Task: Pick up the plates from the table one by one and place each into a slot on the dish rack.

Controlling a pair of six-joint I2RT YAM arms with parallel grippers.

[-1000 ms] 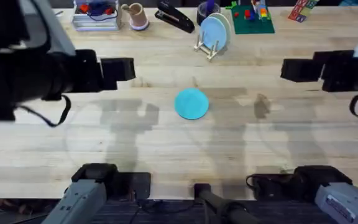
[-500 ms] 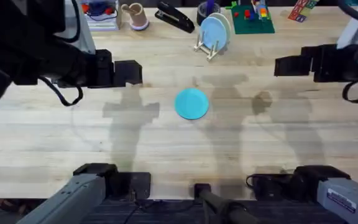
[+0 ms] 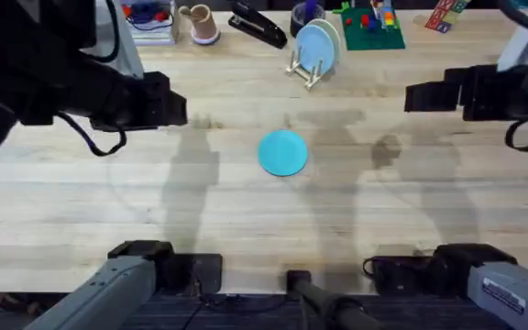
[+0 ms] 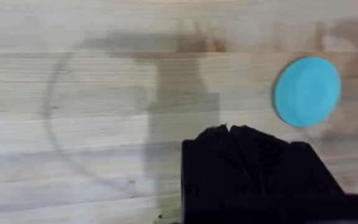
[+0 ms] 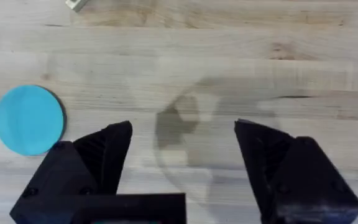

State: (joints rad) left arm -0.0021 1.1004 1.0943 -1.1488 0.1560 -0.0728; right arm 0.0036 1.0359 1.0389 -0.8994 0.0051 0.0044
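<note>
A bright turquoise plate [image 3: 283, 152] lies flat on the table [image 3: 246, 220] near its middle. At the back stands the small wooden dish rack [image 3: 306, 70], with a pale blue plate [image 3: 317, 44] on edge in one slot. My left gripper [image 3: 181, 108] hovers high to the left of the turquoise plate, and its black fingers [image 4: 229, 134] are shut on nothing. The same plate [image 4: 307, 91] sits off to the side of them. My right gripper [image 3: 412, 96] hangs to the right, open [image 5: 182, 143] and empty, with the turquoise plate [image 5: 29, 119] beyond one finger.
Along the back edge are a clear tray of small items [image 3: 140, 20], a tan cup [image 3: 200, 23], a black stapler [image 3: 258, 26], a green baseplate with bricks [image 3: 371, 25] and coloured blocks [image 3: 443, 14]. Both arm bases stand at the front edge.
My left gripper first reached toward the centre, then closed its fingers and now looks shorter. The right gripper shifted slightly left a second ago and has held since. The plates did not move.
</note>
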